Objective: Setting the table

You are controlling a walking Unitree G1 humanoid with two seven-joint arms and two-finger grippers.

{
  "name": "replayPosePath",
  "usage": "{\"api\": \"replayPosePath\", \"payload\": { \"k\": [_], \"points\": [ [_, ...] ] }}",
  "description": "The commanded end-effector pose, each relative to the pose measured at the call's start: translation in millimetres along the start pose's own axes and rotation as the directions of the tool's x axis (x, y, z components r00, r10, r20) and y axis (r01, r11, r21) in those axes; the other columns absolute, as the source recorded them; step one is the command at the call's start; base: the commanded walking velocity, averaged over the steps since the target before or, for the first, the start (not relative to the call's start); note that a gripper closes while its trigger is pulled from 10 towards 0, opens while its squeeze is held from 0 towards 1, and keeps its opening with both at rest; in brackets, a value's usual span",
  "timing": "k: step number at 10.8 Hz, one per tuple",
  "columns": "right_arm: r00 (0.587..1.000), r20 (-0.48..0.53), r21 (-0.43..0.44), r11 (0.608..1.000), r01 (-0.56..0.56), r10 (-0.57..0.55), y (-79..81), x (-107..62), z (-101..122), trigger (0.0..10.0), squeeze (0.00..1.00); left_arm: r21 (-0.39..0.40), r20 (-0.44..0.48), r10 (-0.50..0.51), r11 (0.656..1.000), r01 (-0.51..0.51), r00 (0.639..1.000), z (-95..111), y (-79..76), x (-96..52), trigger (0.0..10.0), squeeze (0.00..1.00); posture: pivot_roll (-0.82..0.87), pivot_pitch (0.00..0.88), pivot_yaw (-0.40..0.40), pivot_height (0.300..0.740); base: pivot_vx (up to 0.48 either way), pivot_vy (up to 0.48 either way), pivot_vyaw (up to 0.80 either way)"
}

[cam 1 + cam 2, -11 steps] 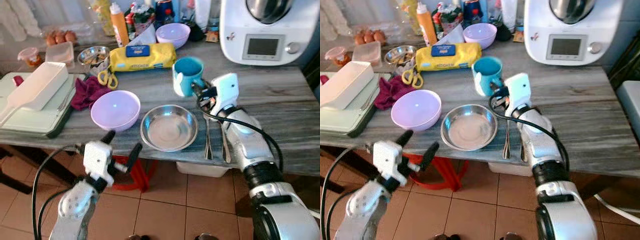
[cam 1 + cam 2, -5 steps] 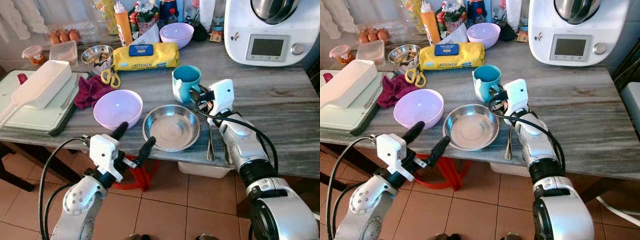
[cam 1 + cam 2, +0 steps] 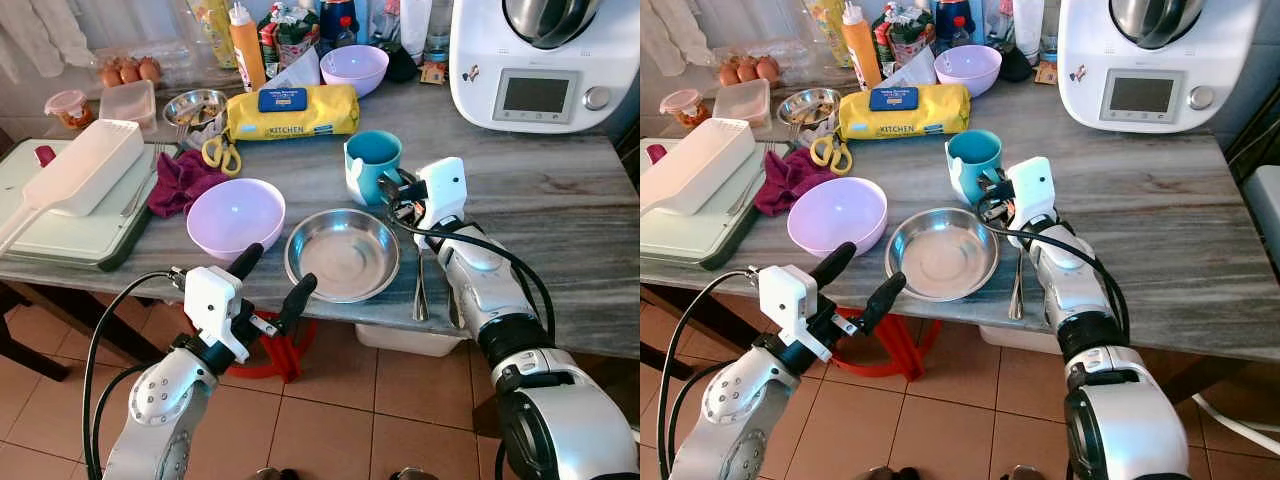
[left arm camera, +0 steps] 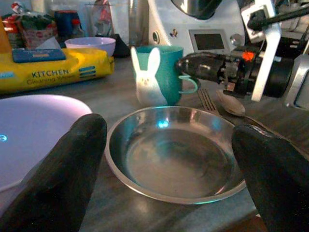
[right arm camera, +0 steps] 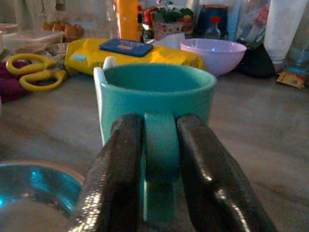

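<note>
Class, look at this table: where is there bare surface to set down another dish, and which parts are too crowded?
The widest bare patch of the table lies right of the teal mug, in front of the white kitchen machine. A smaller strip runs between the yellow wipes pack and the steel plate. The back left, with bottles, bowls and scissors, is crowded.

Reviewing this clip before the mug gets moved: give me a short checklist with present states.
1. Right hand shut on the teal mug handle: ok.
2. Mug upright on the table: ok.
3. Mug contents: cannot tell.
4. Left hand open, below the table edge in front of the steel bowl: ok.
5. Fork and spoon lying right of the steel bowl: ok.
</note>
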State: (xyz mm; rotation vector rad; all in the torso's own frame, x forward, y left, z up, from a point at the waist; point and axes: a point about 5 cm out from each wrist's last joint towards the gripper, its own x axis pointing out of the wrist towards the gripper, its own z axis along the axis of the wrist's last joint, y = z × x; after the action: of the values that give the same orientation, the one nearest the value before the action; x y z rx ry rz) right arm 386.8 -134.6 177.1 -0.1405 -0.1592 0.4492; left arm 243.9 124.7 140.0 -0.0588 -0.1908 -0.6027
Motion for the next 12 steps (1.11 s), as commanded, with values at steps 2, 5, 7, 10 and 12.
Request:
{"api": "replayPosePath", "payload": {
  "k": [2,5,7,10,12],
  "points": [
    [1.0,0.019,0.007,1.0,0.001,-0.001,1.1,3.4,3.7,10.0,1.0,0.017,-0.01,0.001,1.0,-0.001,1.0,-0.2,3.3,-0.2,10.0,0.0,-0.08,0.151,0.108,0.74,0.0,0.0,0.0],
    [0.999,0.035,0.014,1.0,0.009,-0.009,-0.3,3.4,6.0,10.0,1.0,0.02,-0.007,0.002,1.0,-0.002,1.0,2.6,2.8,2.5,10.0,0.0,-0.08,0.15,0.112,0.74,0.0,0.0,0.0],
    [0.989,0.147,-0.041,0.999,-0.023,0.029,1.8,6.3,32.1,10.0,1.0,0.031,0.005,0.013,0.999,-0.013,1.0,4.9,5.8,4.6,10.0,0.0,-0.08,0.137,0.11,0.74,0.0,0.0,0.0],
    [0.937,0.35,-0.066,0.997,0.03,-0.005,11.3,-16.1,77.2,10.0,1.0,0.039,0.014,0.069,0.997,-0.069,0.998,-0.5,17.9,6.5,10.0,0.0,-0.09,0.094,0.096,0.74,0.0,0.0,0.0],
    [0.941,0.33,-0.043,0.995,0.092,-0.073,27.0,-44.0,64.1,10.0,1.0,0.067,0.036,0.225,0.972,-0.227,0.974,-0.4,38.0,14.5,10.0,0.0,-0.1,0.068,0.092,0.74,0.0,0.0,0.0]
  ]
}}
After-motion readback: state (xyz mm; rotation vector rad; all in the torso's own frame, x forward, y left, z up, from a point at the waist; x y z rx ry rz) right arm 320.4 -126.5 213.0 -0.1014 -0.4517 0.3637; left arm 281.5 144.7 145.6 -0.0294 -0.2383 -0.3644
